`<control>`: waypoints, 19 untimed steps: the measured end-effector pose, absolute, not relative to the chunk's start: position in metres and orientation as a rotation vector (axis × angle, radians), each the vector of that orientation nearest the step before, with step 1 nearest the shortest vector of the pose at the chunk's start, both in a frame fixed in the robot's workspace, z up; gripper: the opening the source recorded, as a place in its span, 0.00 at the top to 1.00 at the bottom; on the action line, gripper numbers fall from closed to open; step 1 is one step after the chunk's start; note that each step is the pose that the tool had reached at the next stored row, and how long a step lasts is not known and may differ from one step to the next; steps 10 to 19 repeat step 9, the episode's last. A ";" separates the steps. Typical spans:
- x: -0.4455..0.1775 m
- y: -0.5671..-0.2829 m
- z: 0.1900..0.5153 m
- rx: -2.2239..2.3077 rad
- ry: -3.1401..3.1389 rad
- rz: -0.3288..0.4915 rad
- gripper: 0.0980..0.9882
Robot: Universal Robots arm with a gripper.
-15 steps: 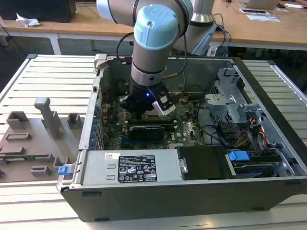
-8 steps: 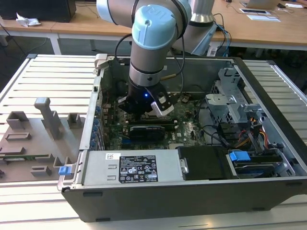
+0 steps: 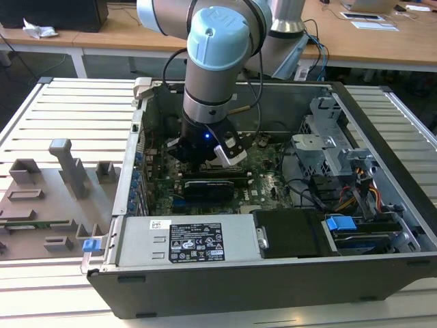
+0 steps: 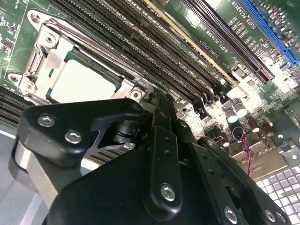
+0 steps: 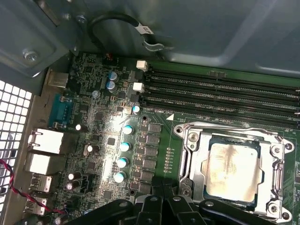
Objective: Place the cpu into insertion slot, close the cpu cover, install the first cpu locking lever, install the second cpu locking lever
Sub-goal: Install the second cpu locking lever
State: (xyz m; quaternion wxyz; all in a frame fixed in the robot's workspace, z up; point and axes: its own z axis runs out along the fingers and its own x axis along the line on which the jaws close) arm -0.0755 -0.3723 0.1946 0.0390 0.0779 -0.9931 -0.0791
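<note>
The cpu (image 5: 233, 168) (image 4: 82, 82), a silvery square chip, sits in the insertion slot (image 5: 234, 139) on the green motherboard. The grey metal cpu cover (image 5: 191, 159) (image 4: 49, 61) lies flat around the chip, which shows through its window. A thin locking lever rod (image 5: 225, 127) (image 4: 89, 37) runs along the socket's side next to the memory slots. My black gripper (image 5: 165, 180) (image 4: 157, 98) (image 3: 205, 160) hovers just beside the socket's corner, fingers together, holding nothing. In the exterior view the arm hides the socket.
Long black memory slots (image 5: 220, 89) (image 4: 154, 42) run beside the socket, and a row of capacitors (image 5: 123, 145) stands on its other side. The case holds a power-supply box (image 3: 184, 239) at the front and a drive cage (image 3: 334, 150) at the exterior view's right.
</note>
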 end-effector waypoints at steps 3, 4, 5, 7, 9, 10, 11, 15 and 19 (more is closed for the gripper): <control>-0.076 -0.372 0.195 0.239 -3.045 -0.243 0.99; -0.076 -0.372 0.195 0.239 -3.045 -0.242 0.99; -0.076 -0.372 0.195 0.239 -3.045 -0.242 0.99; -0.076 -0.372 0.195 0.239 -3.045 -0.242 0.99; -0.076 -0.372 0.195 0.239 -3.045 -0.243 0.99; -0.076 -0.372 0.195 0.239 -3.045 -0.243 0.99; -0.076 -0.372 0.195 0.239 -3.045 -0.243 0.99; -0.076 -0.372 0.195 0.239 -3.045 -0.243 0.99; -0.076 -0.372 0.195 0.239 -3.045 -0.243 0.99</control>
